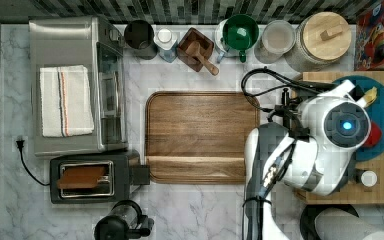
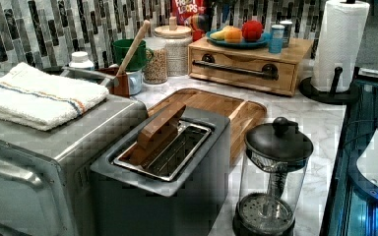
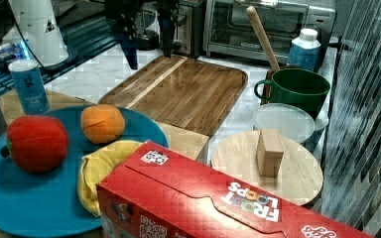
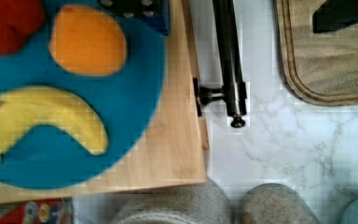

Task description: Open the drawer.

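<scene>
The drawer (image 2: pixel 241 72) is a light bamboo box at the back of the counter, its front flush and closed, with a long black bar handle (image 2: pixel 236 69). In the wrist view the handle (image 4: pixel 228 60) runs beside the box top (image 4: pixel 182 140). My gripper (image 4: pixel 237 14) hangs open above it, one finger over the box side and the other toward the brown board, the bar between them. In the right view the two dark fingers (image 3: pixel 129 47) of the gripper (image 3: pixel 149 58) hang apart, holding nothing. The white arm (image 1: pixel 325 135) covers much of the box (image 1: pixel 380 172) in the top view.
A teal plate (image 2: pixel 241 43) with fruit and a blue can (image 2: pixel 276 38) sit on the box. A dark wooden board (image 1: pixel 202 135) lies just in front of the handle. A paper towel roll (image 2: pixel 339 44), a French press (image 2: pixel 273 182), a toaster (image 2: pixel 167 162) and jars (image 1: pixel 325 40) stand around.
</scene>
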You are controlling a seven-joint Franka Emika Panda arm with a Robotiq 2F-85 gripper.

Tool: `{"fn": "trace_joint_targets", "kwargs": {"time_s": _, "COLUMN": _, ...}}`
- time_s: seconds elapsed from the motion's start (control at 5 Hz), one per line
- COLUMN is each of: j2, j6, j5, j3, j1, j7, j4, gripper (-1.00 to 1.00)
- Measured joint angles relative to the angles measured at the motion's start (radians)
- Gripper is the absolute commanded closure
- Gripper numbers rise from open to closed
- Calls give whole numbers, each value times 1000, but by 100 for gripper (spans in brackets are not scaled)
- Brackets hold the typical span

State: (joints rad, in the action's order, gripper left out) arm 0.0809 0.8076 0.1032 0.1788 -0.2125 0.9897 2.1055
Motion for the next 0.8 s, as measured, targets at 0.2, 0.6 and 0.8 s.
{"fn": "trace_joint_targets", "kwargs": {"time_s": 0.2, "j2": 36, "j6": 62, "j5": 0, "j3": -21, "j1": -2, "j7": 0, "j4": 21, "gripper": -100}}
{"fn": "trace_joint_targets", "kwargs": {"time_s": 0.6, "j2": 96, "j6": 132, "j5": 57, "j3": -24, "j1": 0, "j7": 0, "j4": 96, "gripper": -100}}
{"fn": "trace_joint_targets", "kwargs": {"time_s": 0.8, "j2": 107, "j6": 132, "j5": 63, "j3": -22, "j1": 1, "j7": -8, "j4": 150, "gripper": -100}}
